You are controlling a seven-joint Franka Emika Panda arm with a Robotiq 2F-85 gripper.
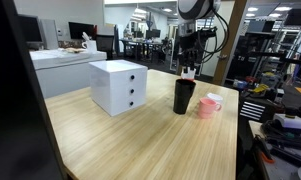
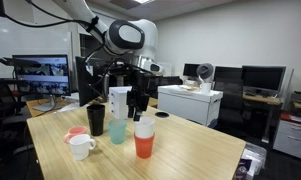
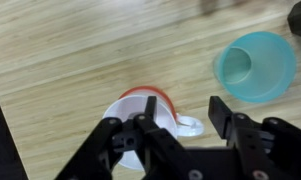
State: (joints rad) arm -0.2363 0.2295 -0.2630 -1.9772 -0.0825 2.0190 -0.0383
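A white cup (image 3: 125, 110) with a small loop handle (image 3: 188, 126) sits inside an orange cup (image 3: 150, 93) right under my gripper (image 3: 186, 118). The jaws stand apart, one finger over the white cup's rim and the other to the right, with the handle in the gap between them. I cannot see either finger touching it. In an exterior view the gripper (image 2: 138, 107) hangs just above the white cup (image 2: 145, 128), which is stacked on the orange cup (image 2: 143, 147). In an exterior view the gripper (image 1: 189, 68) shows above the rim of a black cup (image 1: 183, 96).
A teal cup (image 3: 255, 65) (image 2: 117, 130) stands close beside the stack, with the black cup (image 2: 96, 120) past it. A white mug (image 2: 80, 147) sits near the table's corner, and a pink mug (image 1: 208, 105) shows beside the black cup. A white drawer box (image 1: 118, 86) stands on the wooden table (image 1: 140, 145).
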